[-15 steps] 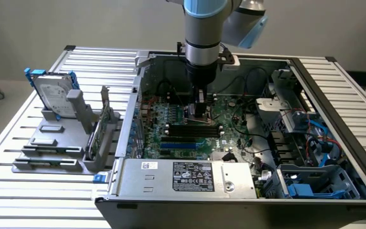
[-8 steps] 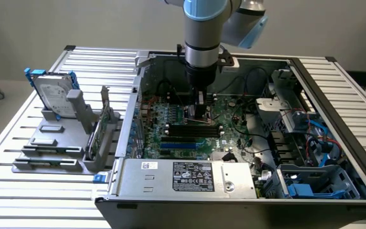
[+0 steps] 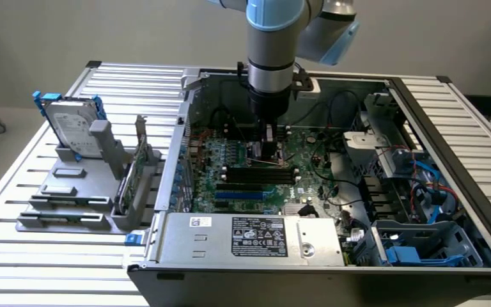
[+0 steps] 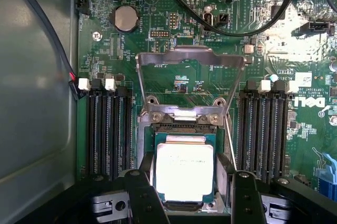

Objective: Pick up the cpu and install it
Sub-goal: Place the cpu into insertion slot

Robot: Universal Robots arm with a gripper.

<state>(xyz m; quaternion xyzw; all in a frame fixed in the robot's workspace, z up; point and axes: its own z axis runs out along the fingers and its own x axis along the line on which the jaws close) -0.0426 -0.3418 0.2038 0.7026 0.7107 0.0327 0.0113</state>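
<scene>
Chip status: small flat square silver-topped cpu (image 4: pixel 185 170) is seen lying within the square metal-framed socket (image 4: pixel 184 114) on the green motherboard (image 4: pixel 158 24). Black two-finger gripper (image 4: pixel 194 176) is spread astride the socket, with the cpu clasped. Grey steel load plate (image 4: pixel 189 58), hinged at the socket's edge, is flipped open.

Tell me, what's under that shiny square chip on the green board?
The cpu lies over its socket; only the socket's metal frame and dark rim show around it. Whatever lies directly beneath is covered.
</scene>
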